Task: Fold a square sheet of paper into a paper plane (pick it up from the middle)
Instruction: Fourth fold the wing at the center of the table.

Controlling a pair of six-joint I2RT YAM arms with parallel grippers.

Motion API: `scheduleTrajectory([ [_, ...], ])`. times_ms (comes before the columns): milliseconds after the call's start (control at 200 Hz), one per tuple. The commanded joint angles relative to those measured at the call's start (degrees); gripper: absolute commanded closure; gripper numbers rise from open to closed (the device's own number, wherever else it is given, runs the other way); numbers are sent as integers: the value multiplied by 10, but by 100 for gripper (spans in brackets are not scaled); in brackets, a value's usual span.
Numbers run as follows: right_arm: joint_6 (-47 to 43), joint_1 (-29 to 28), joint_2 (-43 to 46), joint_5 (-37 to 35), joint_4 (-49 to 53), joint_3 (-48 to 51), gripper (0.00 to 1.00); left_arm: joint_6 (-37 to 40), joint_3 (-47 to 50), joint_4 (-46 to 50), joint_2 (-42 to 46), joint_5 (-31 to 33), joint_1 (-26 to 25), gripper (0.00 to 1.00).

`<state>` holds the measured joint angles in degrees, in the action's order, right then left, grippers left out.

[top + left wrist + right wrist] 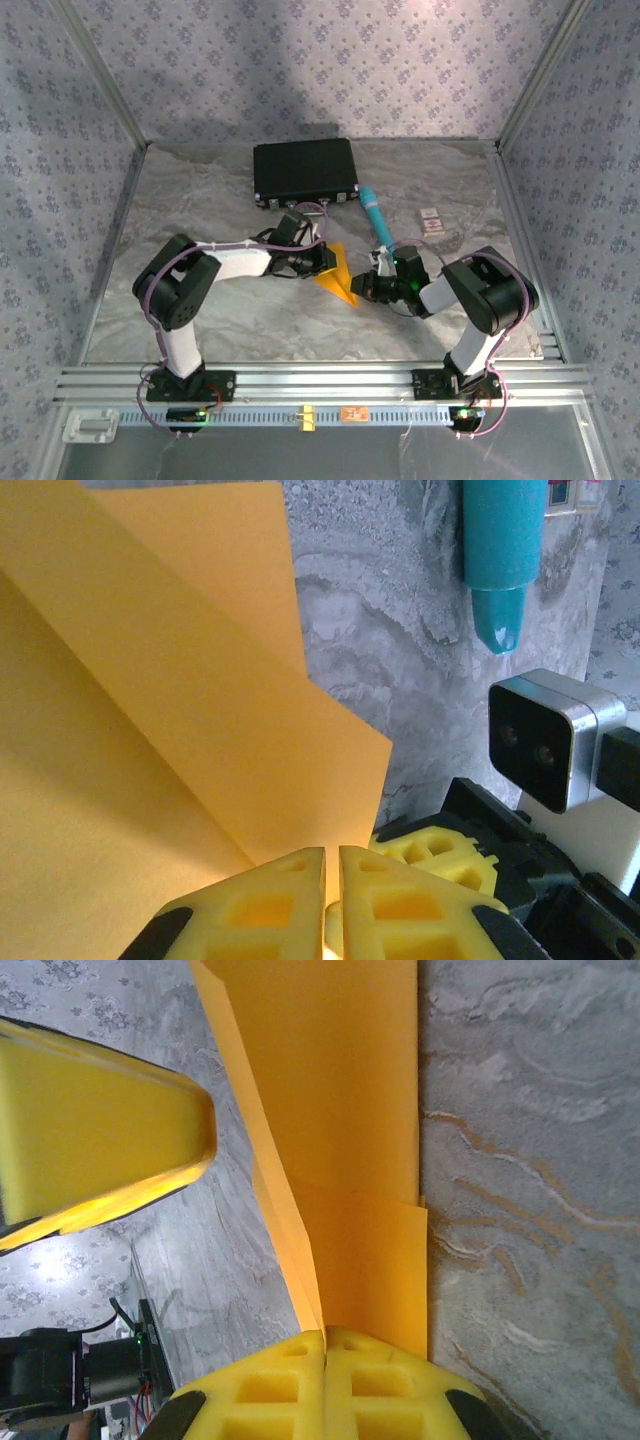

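Note:
The orange-yellow sheet of paper (335,270) is on the table between both arms, folded into overlapping layers with creases (180,710). My left gripper (318,262) is nearly shut on its left side; in the left wrist view the paper's edge runs into the thin slit between the yellow fingertips (332,875). From the right, my right gripper (358,287) is shut on the paper's lower corner, its pads (290,1390) pressed together on a folded strip (340,1110). The left gripper's yellow finger (100,1150) shows beside that strip.
A black case (305,170) lies at the back of the marble table (250,320). A teal pen-like tube (375,212) (500,550) lies right of it, with a small card (431,220) further right. Metal frame rails border the table.

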<state>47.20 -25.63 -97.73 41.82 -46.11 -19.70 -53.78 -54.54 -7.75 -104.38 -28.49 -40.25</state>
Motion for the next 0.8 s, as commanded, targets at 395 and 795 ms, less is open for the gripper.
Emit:
scheduleTrajectory([
  [395,-5,3,-16,-8,59,-12,96,-22,-17,-20,-39,38,1,88],
  [795,-7,7,-21,-5,82,-21,96,-21,-26,-26,-51,32,2,87],
])
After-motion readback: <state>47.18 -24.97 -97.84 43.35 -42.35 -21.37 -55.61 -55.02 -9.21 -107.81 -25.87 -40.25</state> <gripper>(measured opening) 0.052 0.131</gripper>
